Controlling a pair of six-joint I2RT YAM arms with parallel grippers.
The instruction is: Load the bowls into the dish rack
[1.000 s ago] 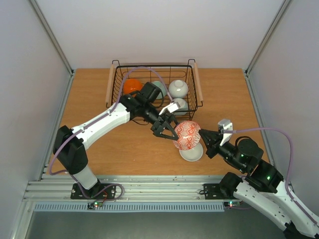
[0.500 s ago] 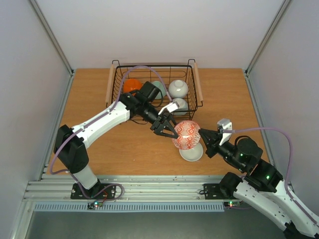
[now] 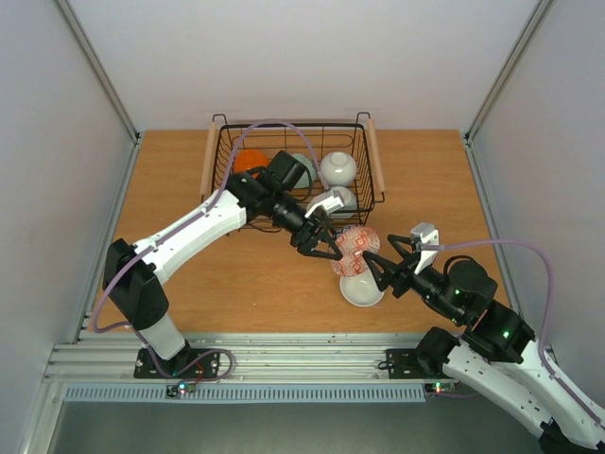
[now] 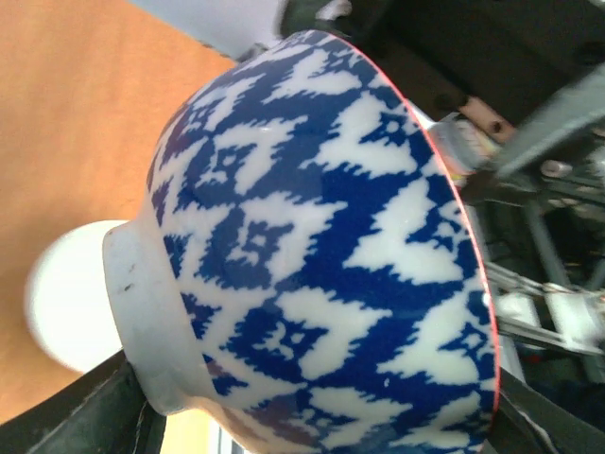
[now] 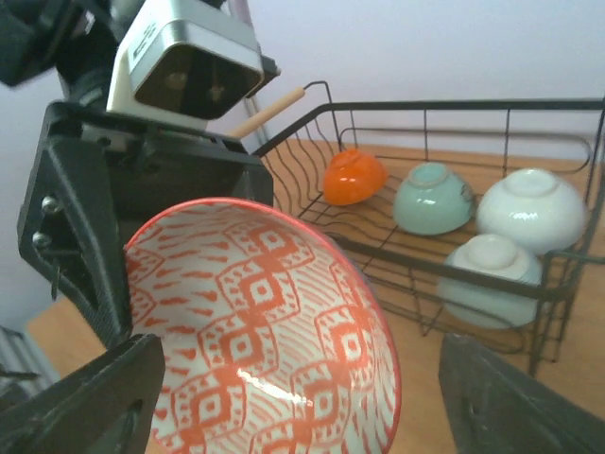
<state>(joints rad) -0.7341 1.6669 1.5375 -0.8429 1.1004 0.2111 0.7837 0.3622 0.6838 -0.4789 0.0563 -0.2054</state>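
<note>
A patterned bowl [image 3: 353,251], blue-and-white outside [image 4: 312,255] and red-orange inside [image 5: 255,331], hangs tilted above the table in front of the dish rack [image 3: 219,161]. My left gripper [image 3: 331,248] is shut on it from the rack side. My right gripper [image 3: 376,268] stands open around its other side, fingers apart from the rim. A white bowl [image 3: 362,290] sits on the table just below. In the rack lie an orange bowl [image 3: 248,159], a mint bowl [image 3: 304,165], a white bowl [image 3: 337,167] and a pale mint bowl [image 3: 343,197], all upside down.
The rack's wooden handles [image 3: 208,159] run along its left and right sides, and its near wire wall [image 5: 492,279] stands between the held bowl and the bowls inside. Grey walls close in the wooden table [image 3: 180,189] on both sides. A metal rail [image 3: 284,357] runs along the front.
My right gripper has let go of the patterned bowl and opened. My left gripper has closed on it and now carries it, shifted slightly toward the rack.
</note>
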